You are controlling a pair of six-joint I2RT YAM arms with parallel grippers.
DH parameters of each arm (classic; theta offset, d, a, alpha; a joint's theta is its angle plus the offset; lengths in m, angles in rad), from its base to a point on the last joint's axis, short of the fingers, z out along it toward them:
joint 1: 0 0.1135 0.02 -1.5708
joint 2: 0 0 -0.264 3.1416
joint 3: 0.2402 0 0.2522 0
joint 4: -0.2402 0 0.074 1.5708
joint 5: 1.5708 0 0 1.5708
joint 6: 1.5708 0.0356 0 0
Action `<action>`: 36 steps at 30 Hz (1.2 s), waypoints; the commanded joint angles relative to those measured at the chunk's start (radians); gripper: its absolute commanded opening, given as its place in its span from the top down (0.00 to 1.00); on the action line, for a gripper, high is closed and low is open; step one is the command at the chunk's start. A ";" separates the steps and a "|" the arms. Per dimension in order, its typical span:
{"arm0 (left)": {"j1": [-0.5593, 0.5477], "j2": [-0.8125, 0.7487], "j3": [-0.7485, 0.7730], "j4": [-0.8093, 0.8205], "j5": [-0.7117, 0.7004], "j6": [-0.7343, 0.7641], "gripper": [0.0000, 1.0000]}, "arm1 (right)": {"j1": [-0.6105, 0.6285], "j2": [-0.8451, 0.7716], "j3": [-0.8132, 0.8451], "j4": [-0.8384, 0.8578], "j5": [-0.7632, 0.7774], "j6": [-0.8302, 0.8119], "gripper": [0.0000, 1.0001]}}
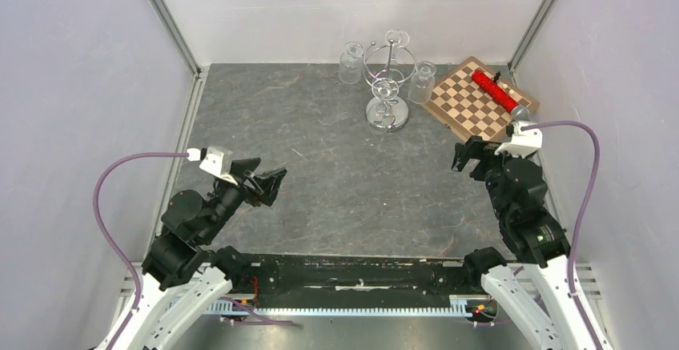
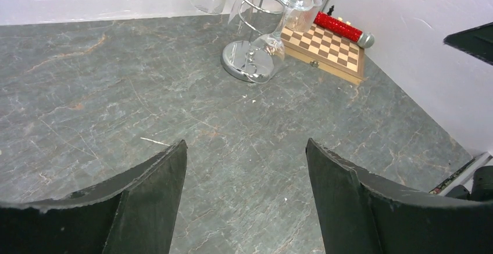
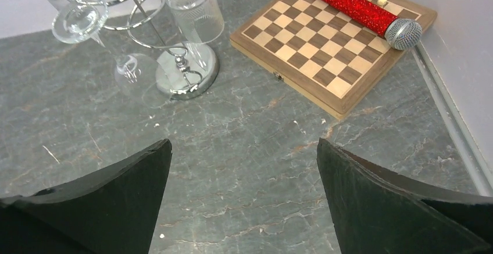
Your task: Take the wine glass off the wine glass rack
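Note:
The chrome wine glass rack (image 1: 389, 66) stands at the back of the table on a round mirrored base (image 1: 387, 114), with several clear wine glasses hanging upside down from its top ring. One wine glass (image 1: 350, 62) hangs on its left, another (image 1: 422, 82) on its right. The left wrist view has the rack (image 2: 247, 62) far ahead; the right wrist view has the rack (image 3: 189, 71) and a glass (image 3: 197, 10) ahead to the left. My left gripper (image 1: 267, 180) (image 2: 246, 143) and right gripper (image 1: 471, 155) (image 3: 244, 142) are open and empty, well short of the rack.
A wooden chessboard (image 1: 479, 100) lies right of the rack with a red glitter microphone (image 1: 496, 91) on it, close to the right wall. White walls enclose the grey marbled table (image 1: 320, 150) on three sides.

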 commanded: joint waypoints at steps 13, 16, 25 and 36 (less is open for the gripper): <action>-0.001 -0.057 0.035 -0.019 -0.082 0.008 0.19 | 0.001 0.206 0.089 0.151 -0.198 -0.169 0.02; -0.001 -0.057 0.037 -0.026 -0.095 0.007 0.19 | 0.002 0.252 0.124 0.172 -0.225 -0.179 0.02; -0.001 -0.045 0.063 -0.113 -0.136 -0.060 0.20 | 0.002 0.453 0.298 0.184 -0.267 -0.206 0.03; -0.002 -0.080 0.018 -0.169 -0.009 -0.183 0.20 | 0.005 0.653 0.417 0.359 -0.352 -0.158 0.12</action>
